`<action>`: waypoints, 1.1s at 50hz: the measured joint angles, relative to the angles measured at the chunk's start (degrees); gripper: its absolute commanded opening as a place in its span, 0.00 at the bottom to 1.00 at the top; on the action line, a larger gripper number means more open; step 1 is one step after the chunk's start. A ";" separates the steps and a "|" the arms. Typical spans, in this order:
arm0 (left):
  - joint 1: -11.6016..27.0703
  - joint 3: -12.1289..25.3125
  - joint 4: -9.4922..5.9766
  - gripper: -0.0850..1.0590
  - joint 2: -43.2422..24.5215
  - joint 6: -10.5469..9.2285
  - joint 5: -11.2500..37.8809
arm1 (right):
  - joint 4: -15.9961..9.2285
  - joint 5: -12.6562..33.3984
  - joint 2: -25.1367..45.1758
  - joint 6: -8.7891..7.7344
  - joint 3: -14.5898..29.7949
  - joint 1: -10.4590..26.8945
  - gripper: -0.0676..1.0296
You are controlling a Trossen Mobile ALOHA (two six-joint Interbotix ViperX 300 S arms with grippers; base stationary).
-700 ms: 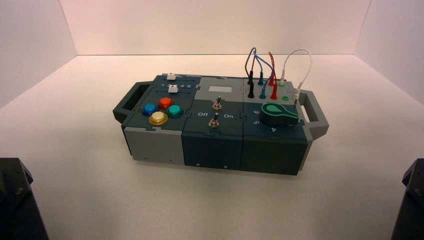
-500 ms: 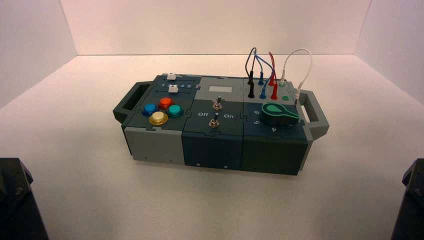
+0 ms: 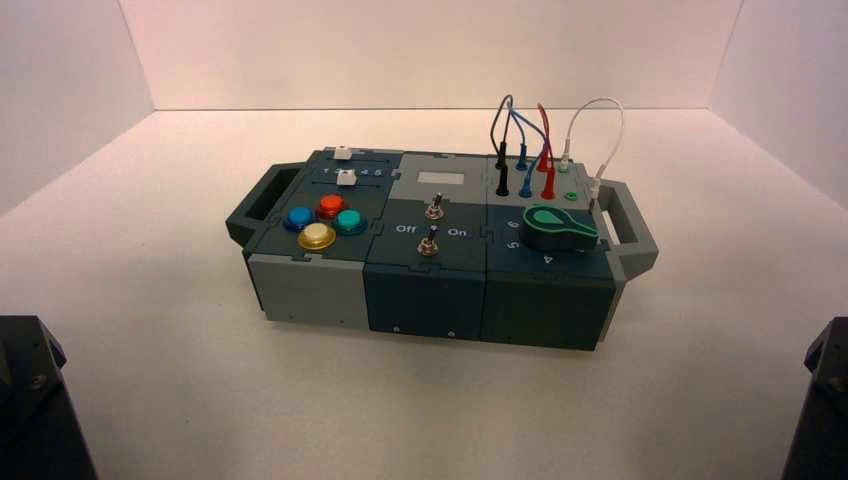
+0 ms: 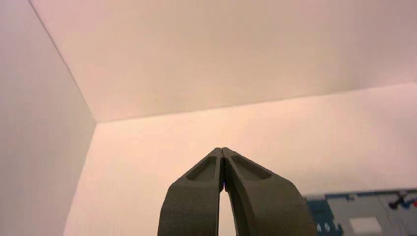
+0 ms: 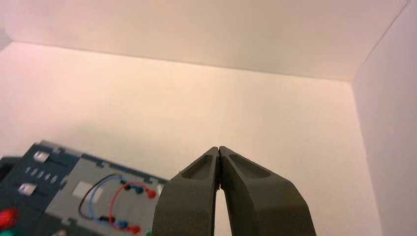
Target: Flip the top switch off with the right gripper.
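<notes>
The top switch (image 3: pixel 435 209) is a small silver toggle on the dark middle panel of the box (image 3: pixel 420 290), right at the edge of the light-grey display plate (image 3: pixel 441 180). A second toggle (image 3: pixel 428 243) stands just nearer, between the "Off" and "On" lettering. My right gripper (image 5: pixel 219 148) is shut on nothing and held well back from the box, whose wired corner (image 5: pixel 98 196) shows in its wrist view; the switch's tip just shows at the bottom edge of that view. My left gripper (image 4: pixel 223 149) is parked at the near left, also shut and empty.
Four coloured buttons (image 3: pixel 322 221) and two white sliders (image 3: pixel 345 166) sit on the box's left part. A green knob (image 3: pixel 556 228) and plugged wires (image 3: pixel 530 140) are on its right. Handles stick out at both ends. Both arm bases (image 3: pixel 30 400) (image 3: pixel 822 395) fill the near corners.
</notes>
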State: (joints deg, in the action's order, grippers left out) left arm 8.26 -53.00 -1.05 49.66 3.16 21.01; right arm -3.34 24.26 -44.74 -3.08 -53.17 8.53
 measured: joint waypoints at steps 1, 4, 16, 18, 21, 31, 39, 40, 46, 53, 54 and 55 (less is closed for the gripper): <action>0.00 0.00 0.00 0.05 -0.09 0.00 0.09 | 0.00 0.09 0.00 0.00 0.00 0.09 0.04; 0.00 0.26 0.00 0.05 -0.53 0.00 1.85 | -0.09 1.85 0.26 0.00 0.53 0.88 0.04; 0.79 2.20 -0.18 0.05 -2.11 0.00 10.28 | -0.97 7.65 1.76 0.00 1.67 1.41 0.04; 1.14 2.72 -0.18 0.05 -2.55 0.00 12.22 | -1.23 9.23 2.29 0.00 2.11 1.41 0.04; 1.85 3.78 -0.18 0.05 -3.87 0.00 16.44 | -1.67 13.10 3.96 0.00 3.08 1.41 0.04; 4.75 6.68 -0.18 0.05 -7.65 0.09 26.63 | -3.52 22.85 9.32 0.00 6.42 1.41 0.04; 8.88 8.44 -0.62 0.05 -10.11 0.09 33.84 | -5.80 30.06 11.07 0.00 8.26 1.41 0.04; 9.58 8.70 -0.70 0.05 -10.46 0.00 34.63 | -5.89 30.15 11.07 0.00 8.26 1.41 0.04; 13.01 9.32 -1.32 0.05 -11.69 0.09 38.32 | -7.03 34.80 11.78 -0.18 8.79 1.41 0.04; 15.91 9.32 -1.58 0.05 -12.22 0.00 40.08 | -7.47 38.06 12.66 -0.79 8.79 1.41 0.04; 16.52 9.32 -1.58 0.05 -12.39 0.09 40.52 | -7.56 38.94 12.83 -0.88 8.79 1.41 0.04; 16.61 9.32 -1.58 0.05 -12.48 0.09 40.61 | -7.56 39.02 12.83 -0.88 8.79 1.41 0.04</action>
State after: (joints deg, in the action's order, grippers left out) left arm 24.87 -43.68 -2.64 37.18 3.25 61.61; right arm -10.90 63.28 -31.90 -3.96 -44.38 9.93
